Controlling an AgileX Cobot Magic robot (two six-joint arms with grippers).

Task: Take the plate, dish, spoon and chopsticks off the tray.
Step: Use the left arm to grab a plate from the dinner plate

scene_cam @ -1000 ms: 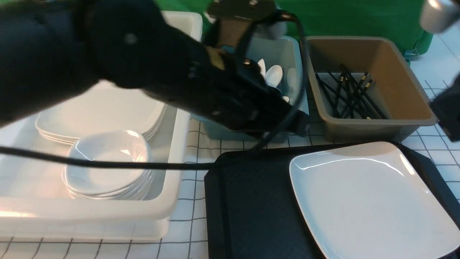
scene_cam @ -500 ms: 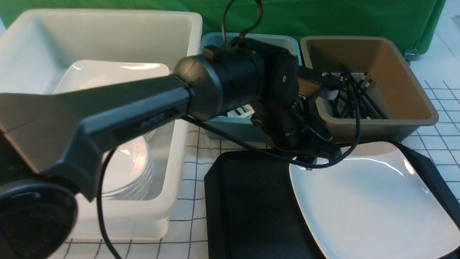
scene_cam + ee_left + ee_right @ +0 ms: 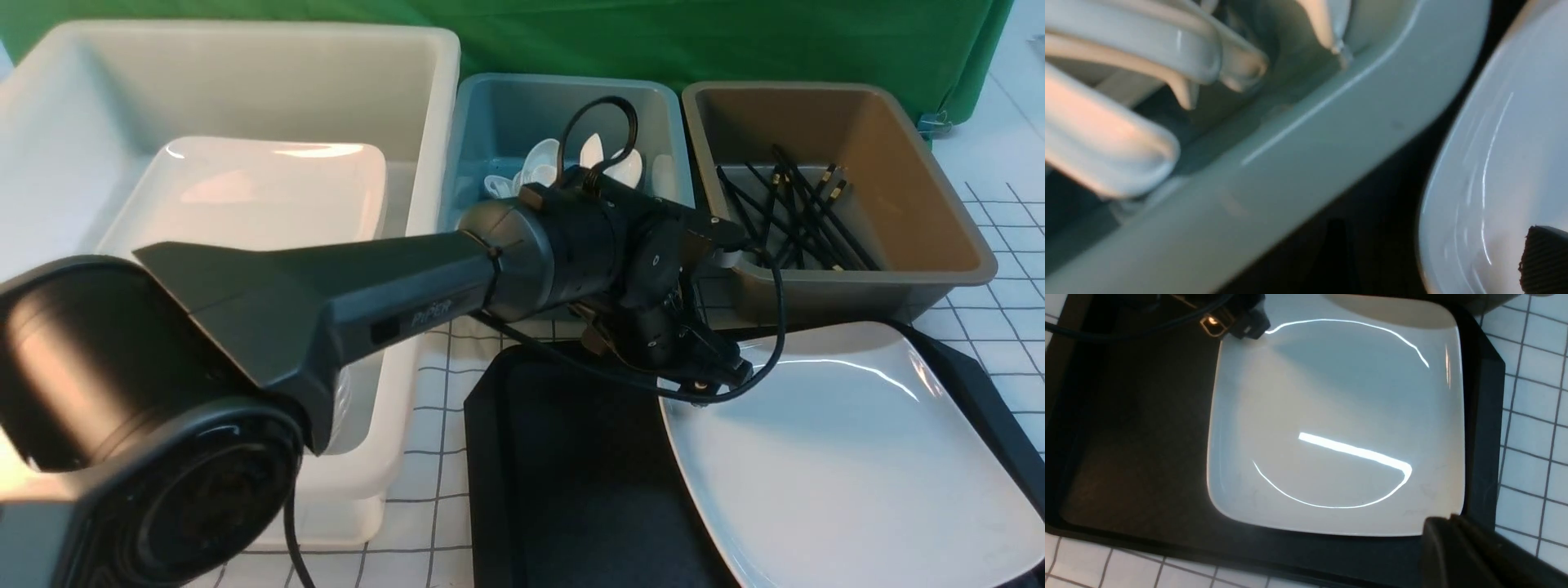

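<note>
The white square plate [image 3: 841, 465] lies on the right half of the black tray [image 3: 571, 482]; nothing else is on the tray. My left gripper [image 3: 710, 371] hangs open at the plate's far-left corner. One ribbed pad [image 3: 1545, 257] is over the plate [image 3: 1486, 163], the other side over the tray, with the plate's rim between them. My right gripper [image 3: 1447, 524] is shut and empty, high above the plate's [image 3: 1331, 416] near right corner. White spoons [image 3: 543, 159] lie in the teal bin and black chopsticks [image 3: 796, 212] in the brown bin. The dish is hidden.
A teal bin [image 3: 490, 122] and a brown bin [image 3: 939, 204] stand just behind the tray. A large white bin [image 3: 245, 57] on the left holds stacked white plates [image 3: 261, 196]. My left arm [image 3: 343, 286] crosses in front of it. A gridded cloth [image 3: 433, 490] covers the table.
My left arm has swung from over the teal bin down to the plate's far-left corner, and its jaws have opened. The plate and tray have stayed put.
</note>
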